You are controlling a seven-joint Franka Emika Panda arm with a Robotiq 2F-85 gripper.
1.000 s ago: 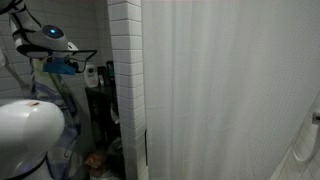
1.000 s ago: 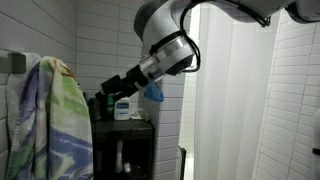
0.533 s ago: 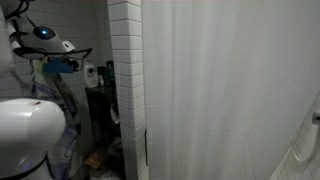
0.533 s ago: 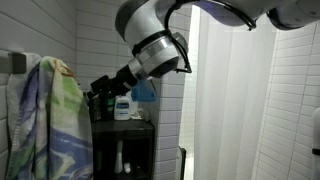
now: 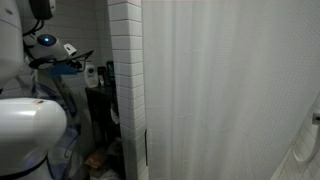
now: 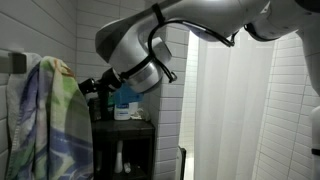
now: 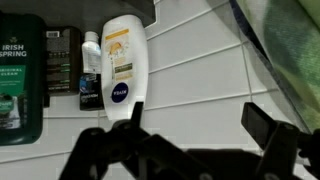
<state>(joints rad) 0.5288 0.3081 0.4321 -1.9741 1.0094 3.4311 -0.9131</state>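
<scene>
Bathroom corner, tight quarters.
- Gripper hangs at the gap between the hanging towel on the left and the dark shelf unit on the right. The towel's edge lies just beside it, so there is little side room.
- The tiled wall stands right of the shelf, with the shower curtain beyond it. The open room is on the near side, where the arm comes in.
- In the wrist view the gripper is spread wide. Both fingers are dark at the lower edge, with nothing between them and no contact.

Writing:
- White Nivea bottle carries a blue "NIVEA" badge high on its front.
- Green Irish Spring bottle, far left, reads "IRISH SPRING".
- Between these two are a dark box and a small white-capped bottle. Their print is too small to read.

Thing nearest the gripper: the white Nivea bottle, straight ahead of the open fingers and apart from them.
- It stands on the shelf top against white tile.
- Long axis is vertical, with the narrow end up and the broad end down.
- The label faces the gripper.
- It also shows in one exterior view.
</scene>
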